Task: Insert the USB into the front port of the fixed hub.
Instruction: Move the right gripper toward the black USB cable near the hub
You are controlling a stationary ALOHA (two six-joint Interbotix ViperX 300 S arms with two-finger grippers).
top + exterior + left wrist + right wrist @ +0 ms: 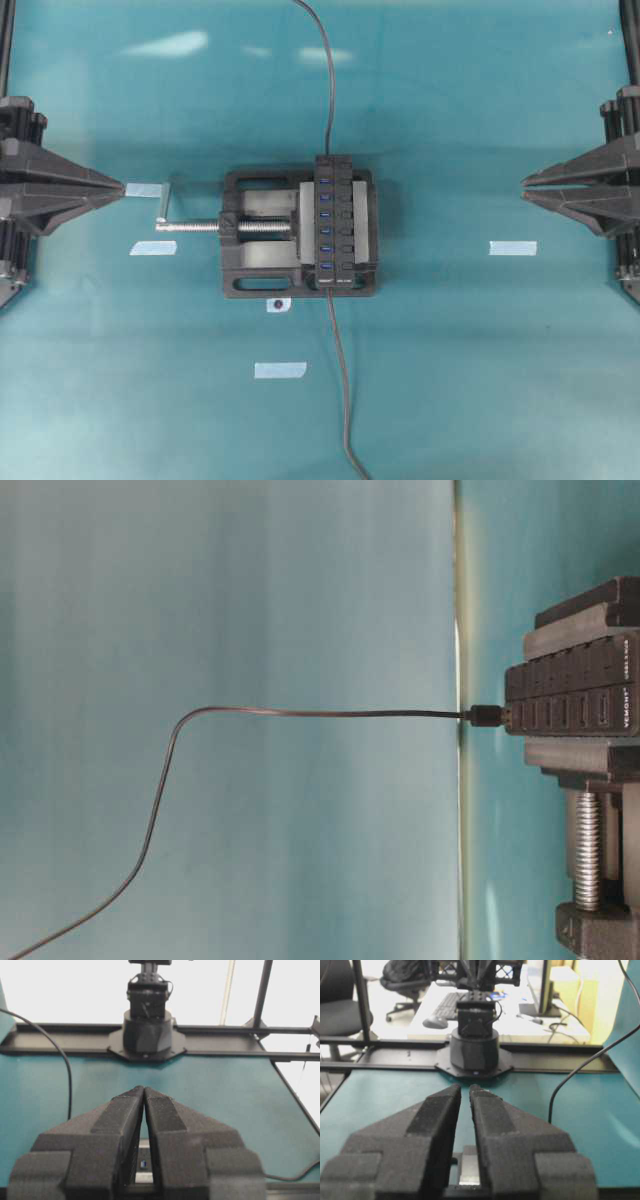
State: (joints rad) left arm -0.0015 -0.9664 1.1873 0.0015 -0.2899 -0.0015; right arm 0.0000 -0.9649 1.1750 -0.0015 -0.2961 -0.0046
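The fixed hub (331, 220), a narrow black strip with a row of blue ports, is clamped in a black vise (255, 265) at the table's middle. The USB (487, 716) sits against the hub's (570, 695) near end, its plug in the front port, and its thin cable (343, 400) runs off toward the table's near edge. My left gripper (122, 187) hangs at the far left, well away from the hub, its tips touching (144, 1088) and empty. My right gripper (525, 183) is at the far right, its tips a narrow gap apart (465, 1087) with nothing between them.
The vise's silver screw handle (190, 226) sticks out to the left. A second cable (328, 90) leaves the hub's far end. Blue tape strips (152, 248) (512, 248) (280, 370) lie on the teal table. The opposite arm's base (146, 1030) stands across from each gripper.
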